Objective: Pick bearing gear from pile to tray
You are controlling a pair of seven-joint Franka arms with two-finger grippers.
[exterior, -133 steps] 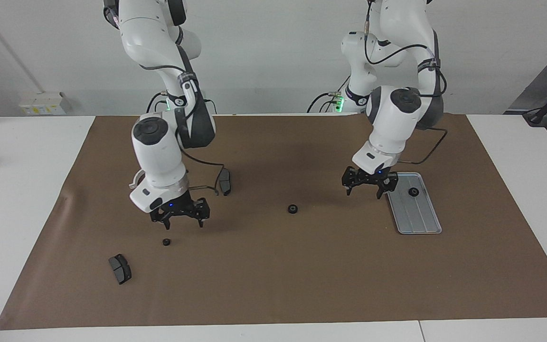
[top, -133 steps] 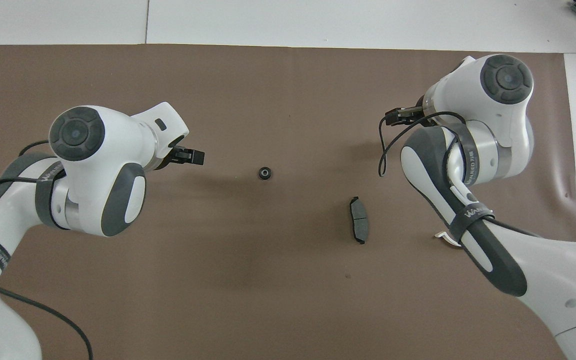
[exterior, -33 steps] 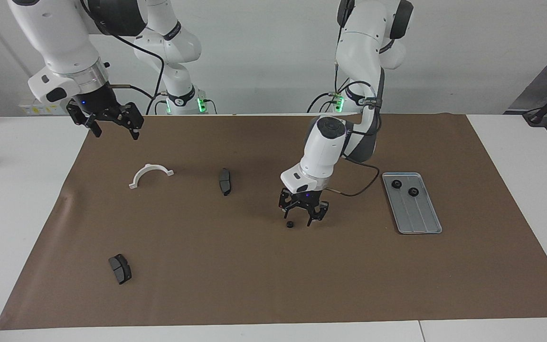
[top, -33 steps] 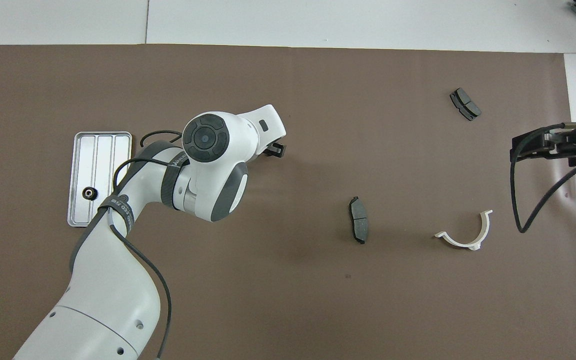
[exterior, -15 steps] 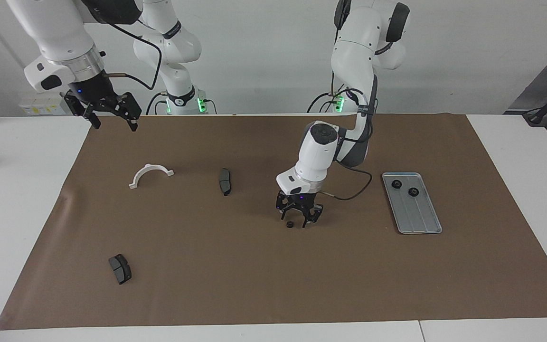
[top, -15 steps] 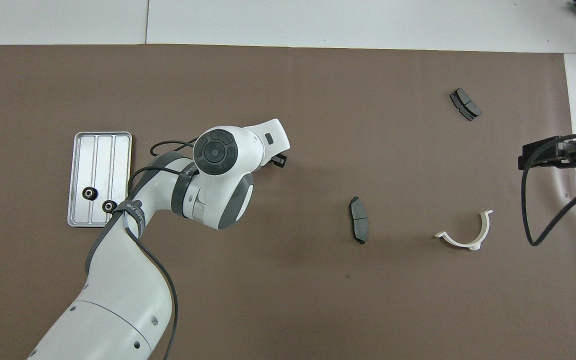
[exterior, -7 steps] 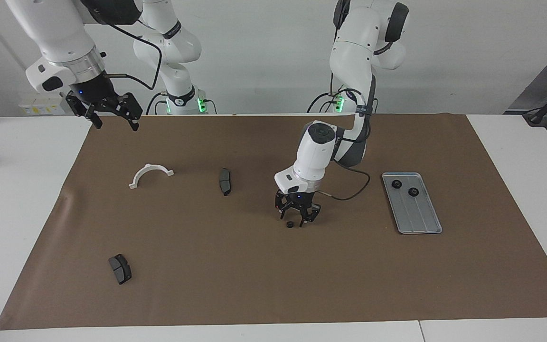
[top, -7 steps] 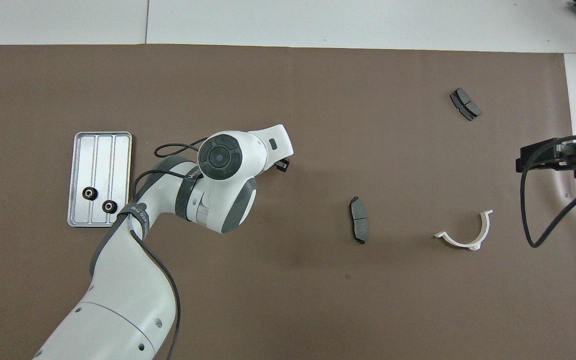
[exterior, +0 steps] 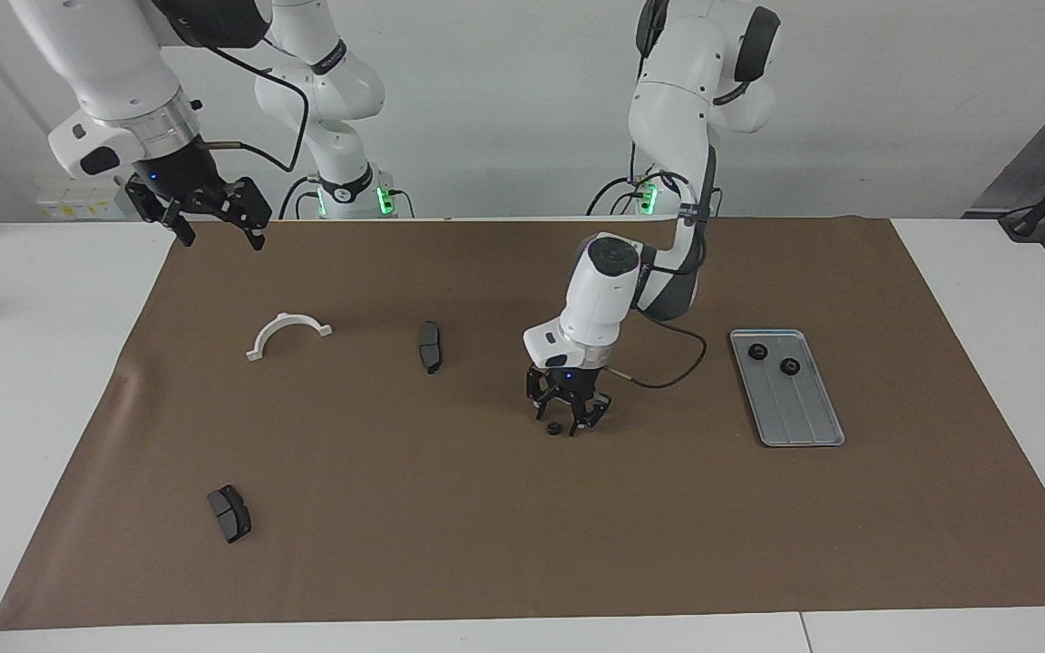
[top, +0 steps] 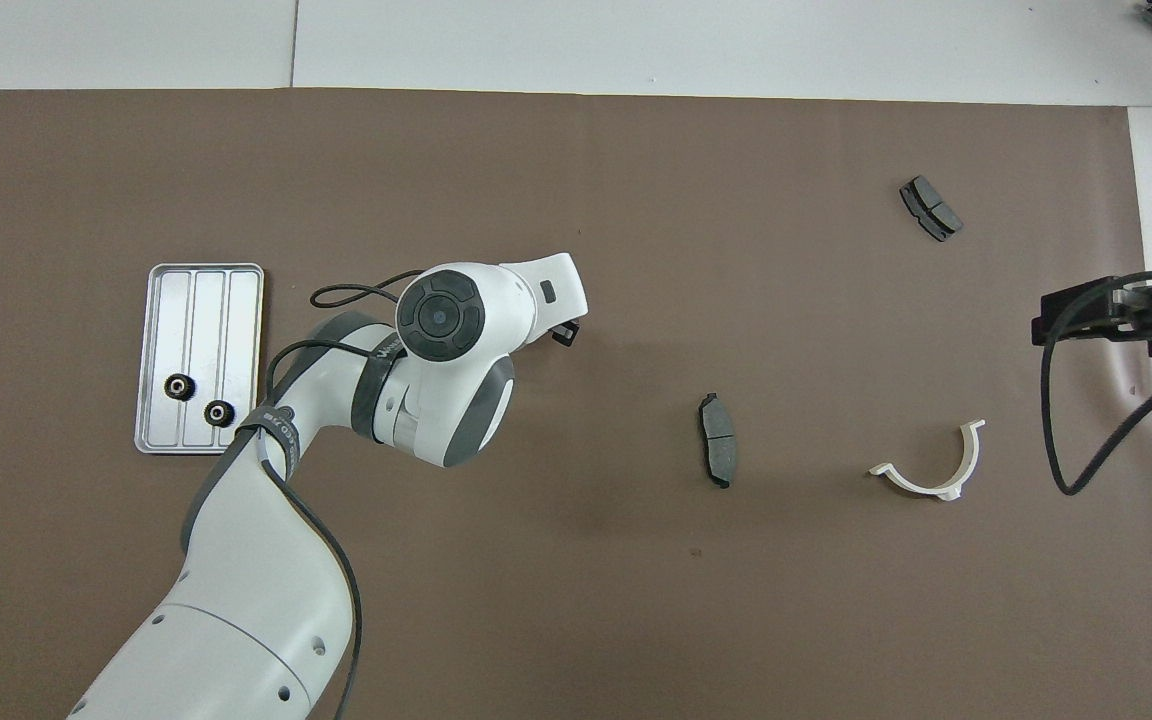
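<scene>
Right gripper (exterior: 212,220) waits raised over the mat's edge, jaws spread wide. Left gripper (exterior: 570,419) is down at the mat around the last loose gear (exterior: 554,428); whether it is clamped I cannot tell. Next probably comes lifting it to the tray (exterior: 804,426), holding two gears.

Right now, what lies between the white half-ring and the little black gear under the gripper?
One dark brake pad lies between the white half-ring and the gear; the facing view shows it.
</scene>
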